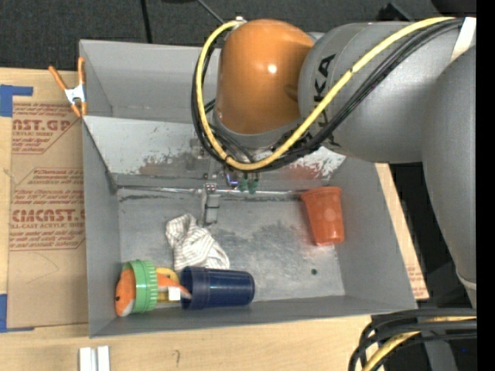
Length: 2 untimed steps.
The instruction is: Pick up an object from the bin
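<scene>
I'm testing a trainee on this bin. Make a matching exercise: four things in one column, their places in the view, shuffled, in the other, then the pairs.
Things
1. orange cup
2. dark blue cup
3. crumpled white cloth
4. green-rimmed orange thing

Places
A. lower left corner of the floor
B. mid-floor, closest to the gripper
C. right side of the floor
D. on its side along the lower wall, midway

Pairs: 1-C, 2-D, 3-B, 4-A
</scene>
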Each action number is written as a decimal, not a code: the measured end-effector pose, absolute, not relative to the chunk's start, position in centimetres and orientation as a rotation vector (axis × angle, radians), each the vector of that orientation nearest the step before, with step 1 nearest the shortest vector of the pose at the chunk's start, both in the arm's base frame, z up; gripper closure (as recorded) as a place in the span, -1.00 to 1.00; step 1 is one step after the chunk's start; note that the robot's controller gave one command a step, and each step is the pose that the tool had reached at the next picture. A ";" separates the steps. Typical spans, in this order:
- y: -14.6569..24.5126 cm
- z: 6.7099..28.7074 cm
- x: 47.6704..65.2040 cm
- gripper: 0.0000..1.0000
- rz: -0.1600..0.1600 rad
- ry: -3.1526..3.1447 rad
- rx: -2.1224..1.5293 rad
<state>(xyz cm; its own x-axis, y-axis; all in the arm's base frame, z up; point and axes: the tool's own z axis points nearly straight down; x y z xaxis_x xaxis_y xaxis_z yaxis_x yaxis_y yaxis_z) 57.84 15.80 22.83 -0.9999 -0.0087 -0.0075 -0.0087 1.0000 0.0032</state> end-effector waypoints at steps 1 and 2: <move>21.2 21.0 57.6 -1.00 0.000 3.138 -0.118; 17.5 16.4 55.4 -1.00 0.005 3.122 -0.295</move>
